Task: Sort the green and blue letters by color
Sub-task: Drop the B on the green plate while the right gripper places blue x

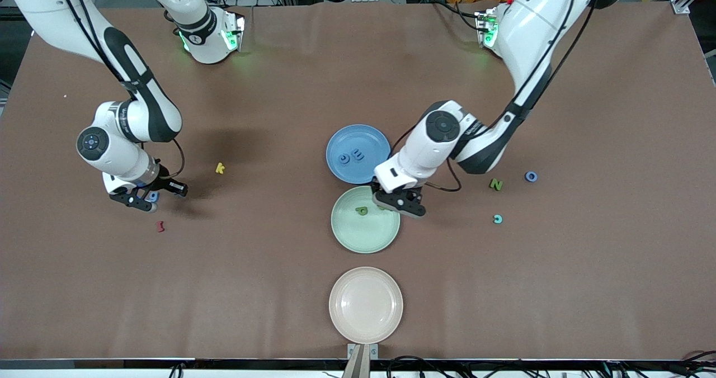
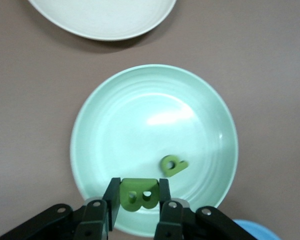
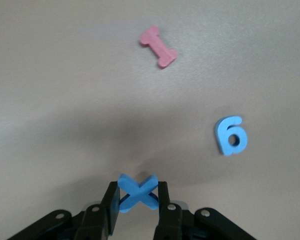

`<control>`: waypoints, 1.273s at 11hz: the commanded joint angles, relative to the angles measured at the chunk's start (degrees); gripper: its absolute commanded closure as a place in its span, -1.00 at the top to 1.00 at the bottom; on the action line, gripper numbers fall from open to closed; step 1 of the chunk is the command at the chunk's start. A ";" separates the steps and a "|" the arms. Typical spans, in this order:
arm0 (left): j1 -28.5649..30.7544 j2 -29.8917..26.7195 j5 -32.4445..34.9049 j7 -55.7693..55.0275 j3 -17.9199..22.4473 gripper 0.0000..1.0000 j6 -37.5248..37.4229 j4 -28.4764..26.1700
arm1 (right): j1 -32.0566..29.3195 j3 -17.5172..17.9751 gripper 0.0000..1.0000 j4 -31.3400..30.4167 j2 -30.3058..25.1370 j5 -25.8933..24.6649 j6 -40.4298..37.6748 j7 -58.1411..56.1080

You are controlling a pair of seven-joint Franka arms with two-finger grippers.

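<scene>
Down the middle of the table [image 1: 279, 59] runs a line of three round plates: a blue plate [image 1: 358, 137] farthest from the front camera, a green plate [image 1: 358, 238] next, and a cream plate [image 1: 366, 305] close to the table's front edge.

Two blue letters [image 1: 351, 157] lie side by side in the blue plate. One olive green letter [image 1: 362, 211] lies flat in the green plate. The left gripper [image 2: 139, 196] hangs over the green plate's rim, at the side toward the blue plate, its jaws pinching a second green letter, a B [image 2: 138, 194], which is held clear of the dish.

Toward the left arm's end of the table, three loose pieces lie on the bare cloth: a green N [image 1: 496, 184], a blue ring-shaped letter [image 1: 531, 176] beside it, and a teal c-shaped piece [image 1: 497, 218] nearer the front camera than both.

Toward the right arm's end, the right gripper [image 3: 138, 196] is low over the cloth, jaws clamped on a blue X [image 3: 137, 191]. Another blue piece shaped like a 6 [image 3: 230, 135] lies flat on the cloth near it. A dark red letter [image 1: 160, 226] lies nearer the front camera than that gripper, and a yellow k [image 1: 220, 168] lies alone, a little farther from the camera.

That makes five blue pieces, three green, one teal, one red and one yellow.
</scene>
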 commanded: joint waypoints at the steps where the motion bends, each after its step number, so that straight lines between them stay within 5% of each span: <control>1: -4.86 5.17 -0.96 -2.30 3.16 -0.48 -0.31 7.06 | 7.28 0.44 -1.00 -0.95 -5.31 -0.15 -4.84 9.87; 4: -9.09 6.33 -0.79 -2.13 7.56 0.99 -0.31 8.39 | 17.39 0.53 -1.00 0.19 -5.32 -0.06 -4.84 21.12; 8: -7.78 4.31 -0.61 -2.39 7.56 1.00 -0.48 7.95 | 30.48 0.70 -1.00 3.61 -3.13 0.02 -4.93 35.01; 14: -0.94 -5.26 1.13 5.54 7.56 1.00 -27.79 5.50 | 40.62 6.92 -1.00 13.97 4.77 -0.06 -4.93 49.52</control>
